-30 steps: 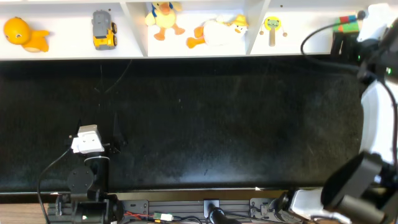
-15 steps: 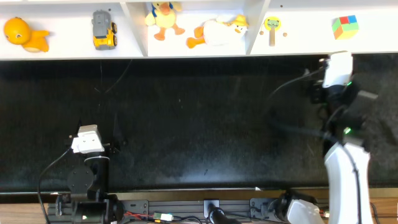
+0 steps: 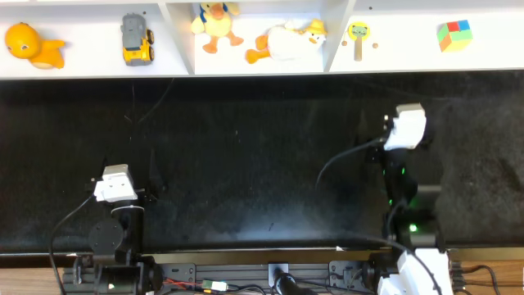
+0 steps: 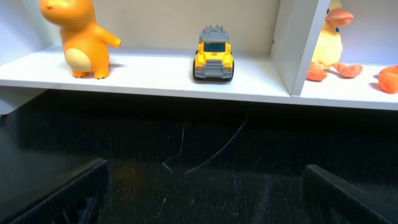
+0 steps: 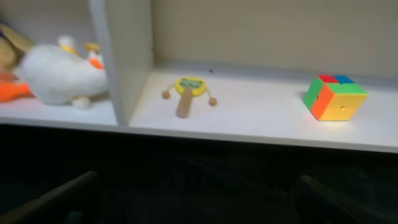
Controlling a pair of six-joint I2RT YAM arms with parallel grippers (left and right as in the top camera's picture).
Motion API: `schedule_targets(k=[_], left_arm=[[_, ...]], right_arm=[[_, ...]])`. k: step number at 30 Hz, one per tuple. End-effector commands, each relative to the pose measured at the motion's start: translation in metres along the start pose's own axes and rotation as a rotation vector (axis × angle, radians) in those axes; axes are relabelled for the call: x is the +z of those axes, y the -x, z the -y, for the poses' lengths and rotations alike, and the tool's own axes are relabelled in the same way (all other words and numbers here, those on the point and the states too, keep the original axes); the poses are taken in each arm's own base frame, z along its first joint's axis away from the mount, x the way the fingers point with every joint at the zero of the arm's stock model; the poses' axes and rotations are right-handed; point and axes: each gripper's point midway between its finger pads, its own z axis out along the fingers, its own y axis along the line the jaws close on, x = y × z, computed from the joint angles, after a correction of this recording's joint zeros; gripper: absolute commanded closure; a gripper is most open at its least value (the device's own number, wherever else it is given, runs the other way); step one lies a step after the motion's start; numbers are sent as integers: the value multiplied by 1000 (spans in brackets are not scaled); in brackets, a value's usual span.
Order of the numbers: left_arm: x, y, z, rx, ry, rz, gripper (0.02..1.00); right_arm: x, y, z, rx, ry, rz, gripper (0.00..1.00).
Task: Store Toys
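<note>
A white shelf (image 3: pixel 262 67) runs along the table's far edge with toys standing in its compartments. From the left they are an orange figure (image 3: pixel 33 45), a yellow truck (image 3: pixel 137 38), a yellow duck plush (image 3: pixel 216 24), a white duck plush (image 3: pixel 286 43), a small rattle drum (image 3: pixel 359 37) and a coloured cube (image 3: pixel 454 35). My right gripper (image 5: pixel 199 208) is open and empty, back from the shelf, facing the rattle drum (image 5: pixel 188 92) and the cube (image 5: pixel 334 96). My left gripper (image 4: pixel 199 205) is open and empty at the near left, facing the truck (image 4: pixel 214 53).
A black mat (image 3: pixel 246 156) covers the table between the arms and the shelf. White dividers (image 5: pixel 124 56) separate the compartments. The left arm's wrist (image 3: pixel 115 184) sits low at the near left, and the right arm's wrist (image 3: pixel 405 127) stands right of centre.
The right arm has pulled away from the far-right compartment, leaving the cube standing there, and has moved back and to the left over the mat. The left arm has not moved.
</note>
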Motion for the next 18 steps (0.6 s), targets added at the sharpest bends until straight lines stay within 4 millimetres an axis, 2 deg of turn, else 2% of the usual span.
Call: schedule_targets(k=[1,12,18], left_arm=[[-1,1,1,18,-6,5,20],[-1,1,1,18,-6,6,20],[-1,1,1,18,-6,6,20]], right_arm=[[-13,-5,-5,50,15,59,7],[-36,-58,-20,63,89,99,5],[-40,-60,-11,55,37,97,7]])
